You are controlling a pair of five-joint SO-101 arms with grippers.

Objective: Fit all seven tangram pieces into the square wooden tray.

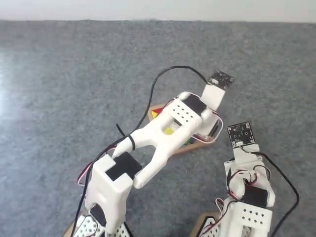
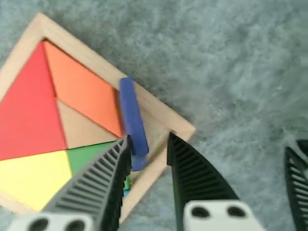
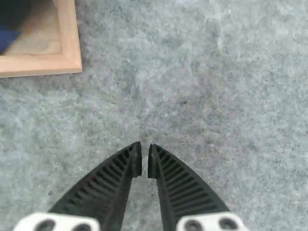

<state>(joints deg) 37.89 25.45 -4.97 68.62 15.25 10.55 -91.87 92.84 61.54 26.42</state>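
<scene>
— Along one inner edge of the wooden tray (image 2: 86, 57), near a corner, we see the blue piece (image 2: 132, 120) standing on its thin side, tilted and not seated flat.

— And we find the left gripper (image 2: 148, 137) right over it, jaws spread, one finger on each side of the piece's near end. Whether either finger touches it, we cannot tell.

— Inside the tray we count at least five pieces lying flat, a light blue one among them. The red piece (image 2: 29, 110) and the orange piece (image 2: 82, 89) meet at a corner, and the orange runs along the same edge as the blue one. The yellow piece (image 2: 33, 178) touches the red, and the green piece (image 2: 89, 154) touches the yellow.

— Between red, orange and green we notice a tan triangle (image 2: 79, 127). It is bare floor, not a piece.

— From above, we see the left arm (image 1: 163, 133) stretched over the tray, well in from the table's far edge, on the grey mat (image 1: 74, 74).

— The right gripper (image 3: 144, 156) hangs over that mat near a tray corner, fingers pressed almost together, holding nothing.
</scene>
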